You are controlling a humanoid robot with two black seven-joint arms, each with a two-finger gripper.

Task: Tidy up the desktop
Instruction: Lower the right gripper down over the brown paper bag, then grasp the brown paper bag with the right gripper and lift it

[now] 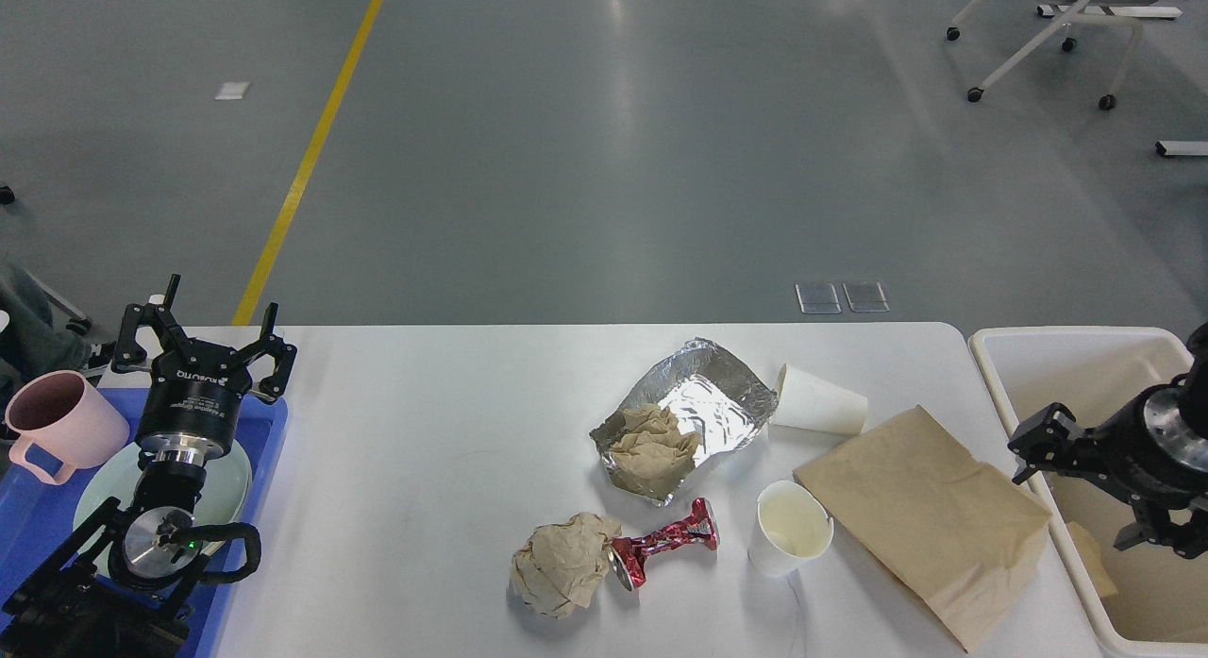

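Most rubbish is left on the desktop (425, 431), with both the left gripper (196, 331) and right gripper (1085, 493) spread wide, holding nothing.

The scene is brightly and evenly lit from overhead, with no dim corners. The grey floor (604, 148) carries soft pale reflections, strongest in a vertical streak near the top centre. The white counter (425, 431) reads clean without blown-out glare; shadows on it are short, faint and soft-edged, sitting close under the crumpled paper ball (563, 564) and the upright paper cup (791, 528). The foil sheet (698, 403) throws small sharp highlights from its creases. Focus is crisp across the frame, with no visible motion blur, and straight lines show little bending at the edges.
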